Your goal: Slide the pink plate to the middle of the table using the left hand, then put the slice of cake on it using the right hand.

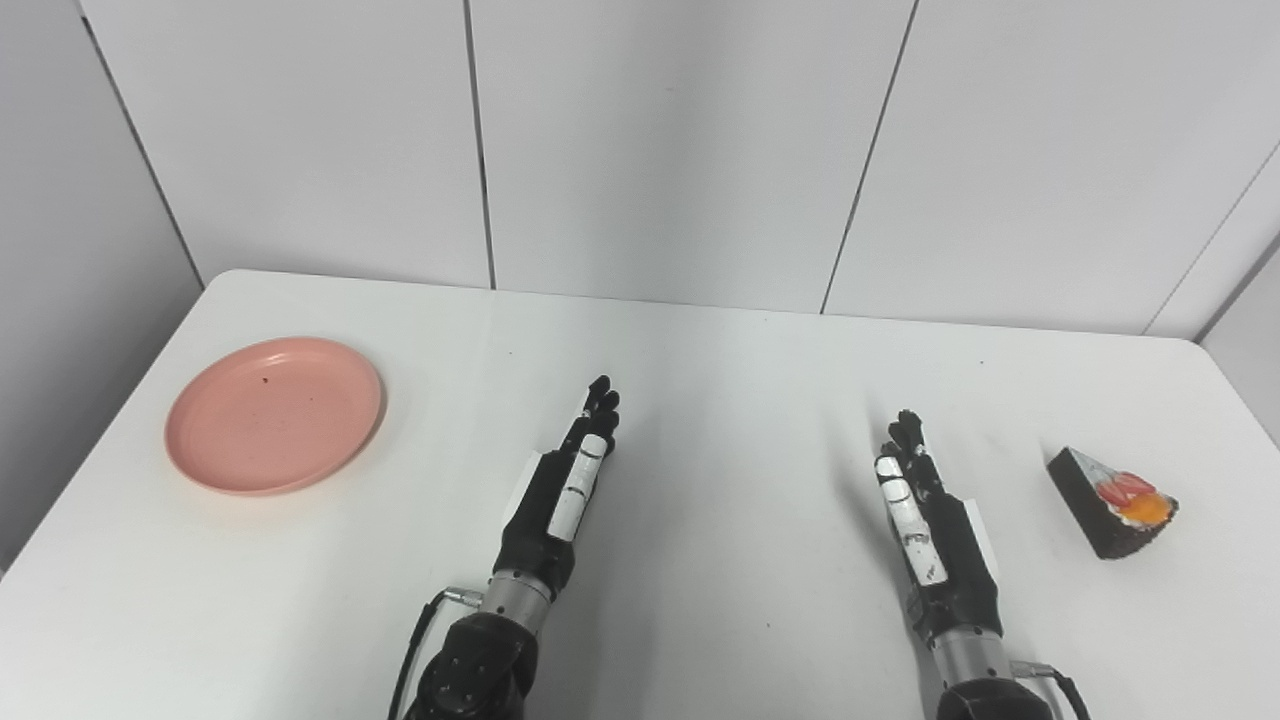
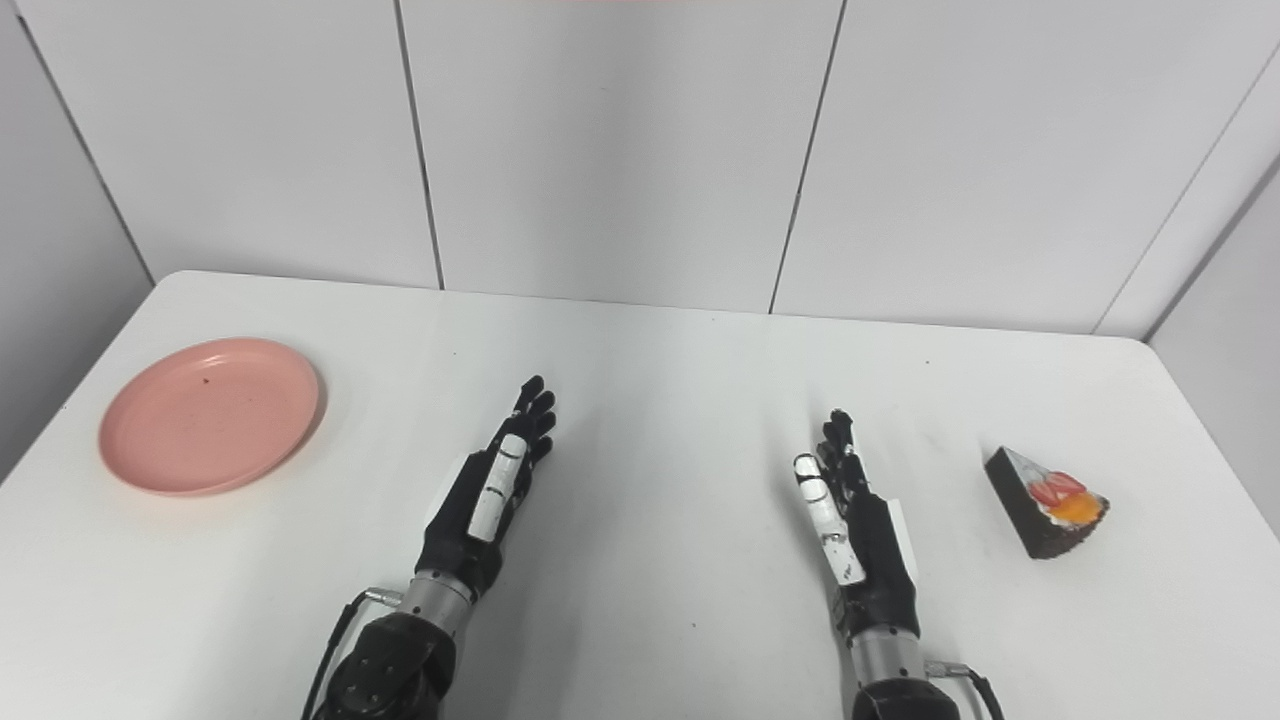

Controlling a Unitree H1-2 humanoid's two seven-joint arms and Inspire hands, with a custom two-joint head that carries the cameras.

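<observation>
Both hands released, empty. Pink plate [image 1: 274, 414] sits well left of my left hand [image 1: 567, 478]. I have yet to reach over, press its rim, slide it slowly inward along the surface [image 1: 700, 420].

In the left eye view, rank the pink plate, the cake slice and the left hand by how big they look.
1. pink plate
2. left hand, long but narrow, and nearer the camera, so this is unsure
3. cake slice
</observation>
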